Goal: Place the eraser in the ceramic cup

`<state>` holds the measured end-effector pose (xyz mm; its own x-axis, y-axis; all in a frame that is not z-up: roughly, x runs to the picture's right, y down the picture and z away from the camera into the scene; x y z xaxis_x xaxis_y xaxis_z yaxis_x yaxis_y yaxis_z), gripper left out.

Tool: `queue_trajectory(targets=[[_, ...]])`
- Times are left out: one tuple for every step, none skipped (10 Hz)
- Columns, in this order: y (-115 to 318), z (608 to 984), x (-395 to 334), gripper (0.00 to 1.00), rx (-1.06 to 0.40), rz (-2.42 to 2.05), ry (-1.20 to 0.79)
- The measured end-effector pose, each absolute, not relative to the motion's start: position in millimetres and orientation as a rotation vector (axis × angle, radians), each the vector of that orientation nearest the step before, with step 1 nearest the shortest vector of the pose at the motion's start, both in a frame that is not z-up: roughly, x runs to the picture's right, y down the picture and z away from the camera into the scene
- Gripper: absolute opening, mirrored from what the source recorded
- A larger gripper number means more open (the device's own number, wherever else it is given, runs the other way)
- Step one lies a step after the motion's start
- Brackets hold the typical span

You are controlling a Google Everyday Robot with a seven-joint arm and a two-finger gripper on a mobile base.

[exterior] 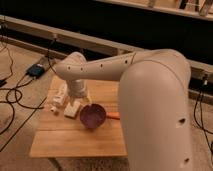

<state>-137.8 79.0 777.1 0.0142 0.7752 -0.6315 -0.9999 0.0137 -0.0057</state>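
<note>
The eraser (72, 109), a small pale block, lies on the wooden table (75, 142) just left of the purple bowl. The small white ceramic cup (54, 108) sits near the table's left edge, a little left of the eraser. My gripper (80, 98) hangs at the end of the arm's white forearm, pointing down right above and behind the eraser. It is open and nothing shows between its fingers. The wrist hides much of the gripper.
A dark purple round bowl (92, 116) stands mid-table. A longer white tube (59, 94) lies behind the cup. An orange object (114, 115) pokes out right of the bowl. My bulky arm (155, 110) covers the table's right side. Cables (15, 100) trail on the floor at left.
</note>
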Motion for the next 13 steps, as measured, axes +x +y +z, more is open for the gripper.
queue_trajectory(targets=[[74.1,791.0,-146.6,0.65,-0.508,1.483,0.529],[71.1,800.4,-152.3,0.65,-0.494,1.483,0.524],[67.8,812.0,-157.7,0.65,-0.479,1.485,0.519],[65.6,824.0,-164.7,0.65,-0.47,1.486,0.512],[66.1,834.7,-173.5,0.65,-0.468,1.483,0.507],[66.2,844.1,-181.5,0.65,-0.474,1.489,0.501],[66.8,854.4,-183.6,0.65,-0.48,1.497,0.506],[67.6,862.4,-187.0,0.65,-0.493,1.506,0.507],[68.4,873.0,-189.9,0.65,-0.505,1.513,0.508],[69.6,879.9,-191.0,0.65,-0.516,1.518,0.512],[72.9,888.5,-190.3,0.65,-0.533,1.522,0.519],[76.2,893.7,-189.2,0.65,-0.546,1.525,0.528],[79.1,897.4,-187.8,0.65,-0.557,1.525,0.536]])
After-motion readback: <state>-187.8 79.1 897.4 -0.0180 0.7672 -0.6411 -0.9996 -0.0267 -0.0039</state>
